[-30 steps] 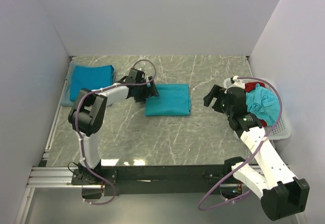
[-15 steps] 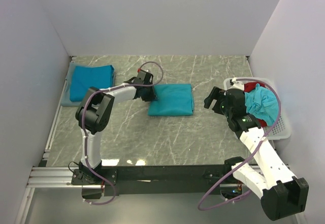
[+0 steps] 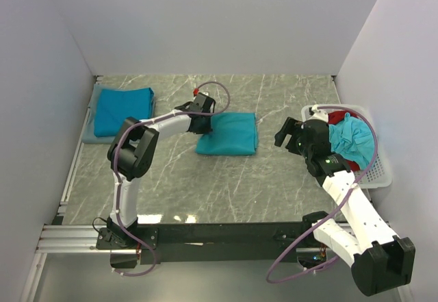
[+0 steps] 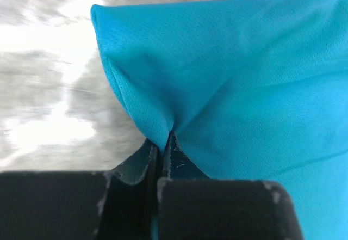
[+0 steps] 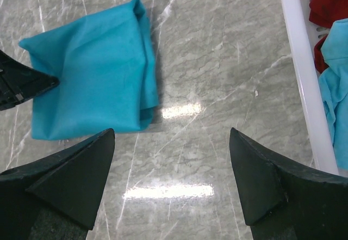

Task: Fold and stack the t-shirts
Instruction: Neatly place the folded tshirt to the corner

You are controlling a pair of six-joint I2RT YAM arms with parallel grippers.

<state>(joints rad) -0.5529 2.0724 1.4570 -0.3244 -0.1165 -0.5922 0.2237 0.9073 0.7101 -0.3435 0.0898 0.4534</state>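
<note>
Left gripper (image 3: 203, 122), pinched shut on the left-hand edge of the folded t-shirt (image 3: 230, 135) at mid-frame, sits between that shirt and the stack (image 3: 123, 110) at upper left.

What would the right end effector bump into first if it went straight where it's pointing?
Probably the bare marble table, in the gap between the folded teal t-shirt and the white basket. The open right end effector aims down there; depth is unclear.
</note>
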